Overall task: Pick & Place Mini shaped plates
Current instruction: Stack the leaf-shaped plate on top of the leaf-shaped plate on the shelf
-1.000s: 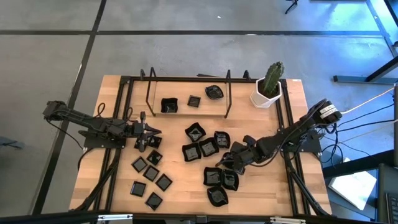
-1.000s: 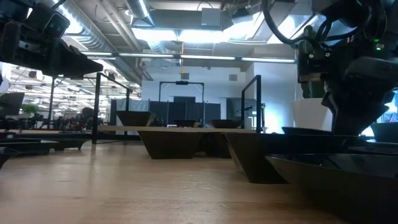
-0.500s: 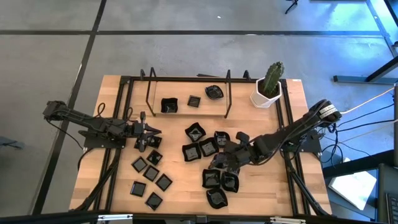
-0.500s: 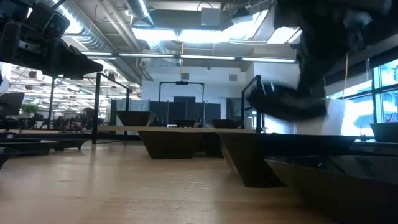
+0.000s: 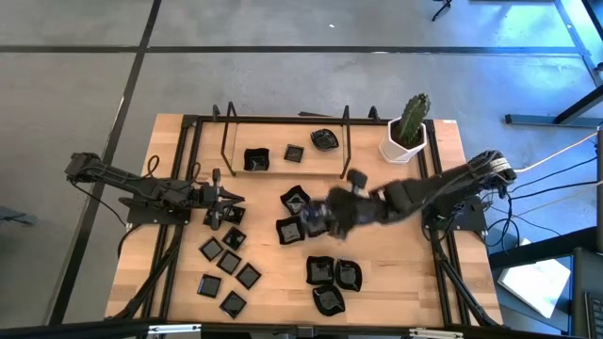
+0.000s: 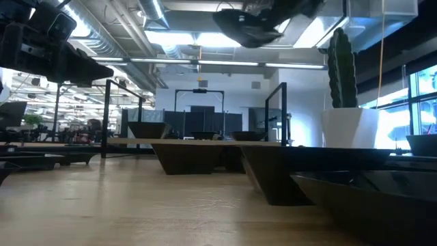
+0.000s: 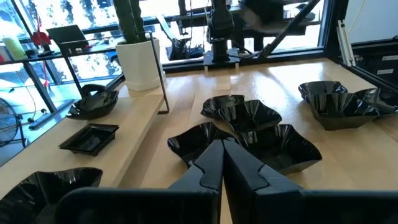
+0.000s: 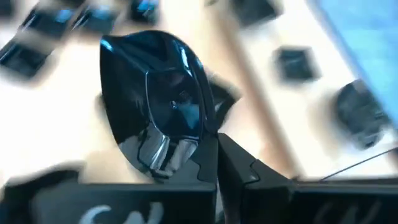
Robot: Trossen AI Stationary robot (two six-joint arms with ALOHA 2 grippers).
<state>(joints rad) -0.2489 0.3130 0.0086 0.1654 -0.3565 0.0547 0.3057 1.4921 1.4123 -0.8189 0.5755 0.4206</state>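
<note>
Right gripper [image 8: 214, 152], fingers pinched together on the rim of a leaf-shaped plate [image 8: 158, 102]: glossy black, with a smooth wall and a flat base that mirrors the light. The high view places this carried plate [image 5: 316, 215] above the table's middle, over the cluster of dishes [image 5: 334, 273]. Small flat squares [image 5: 229, 264] lie toward the left. Left gripper [image 7: 222, 163] rests with its fingers pressed together, holding nothing, near the table's left side.
</note>
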